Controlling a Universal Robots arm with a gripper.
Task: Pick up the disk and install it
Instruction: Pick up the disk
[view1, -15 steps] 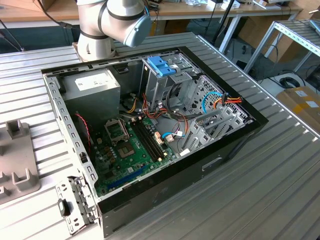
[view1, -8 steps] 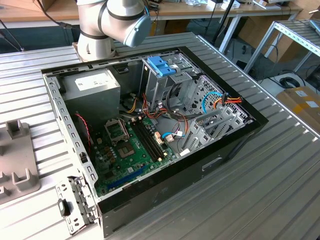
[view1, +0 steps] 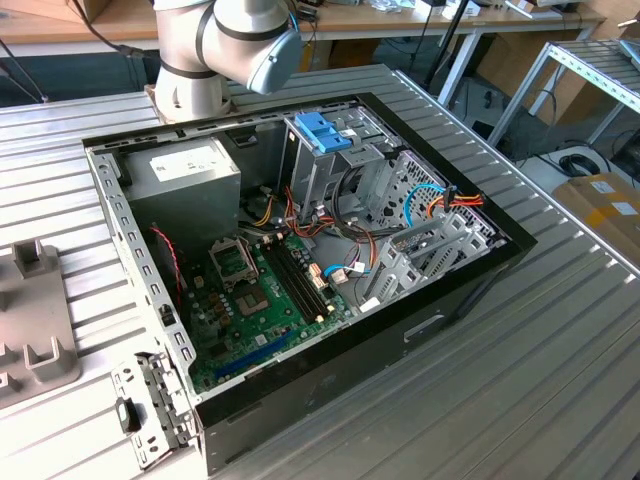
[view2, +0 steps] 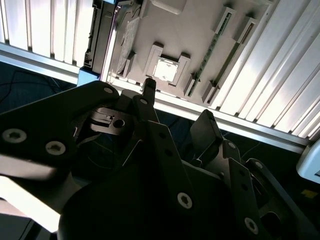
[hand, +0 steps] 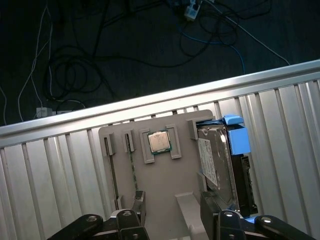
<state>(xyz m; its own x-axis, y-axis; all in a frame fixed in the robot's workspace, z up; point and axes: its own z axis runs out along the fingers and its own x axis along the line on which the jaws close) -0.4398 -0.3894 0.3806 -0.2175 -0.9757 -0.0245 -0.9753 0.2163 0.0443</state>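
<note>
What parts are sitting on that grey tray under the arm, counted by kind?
Disk: 1
Square chip: 1
Memory sticks: 2
Total: 4 parts on the grey tray

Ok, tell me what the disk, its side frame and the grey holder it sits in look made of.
The disk: dark metal with a dull sheen, carrying a white paper-like label. Its side frame: light-blue plastic, matte and moulded. The grey holder: probably plastic, uniformly matte.
</note>
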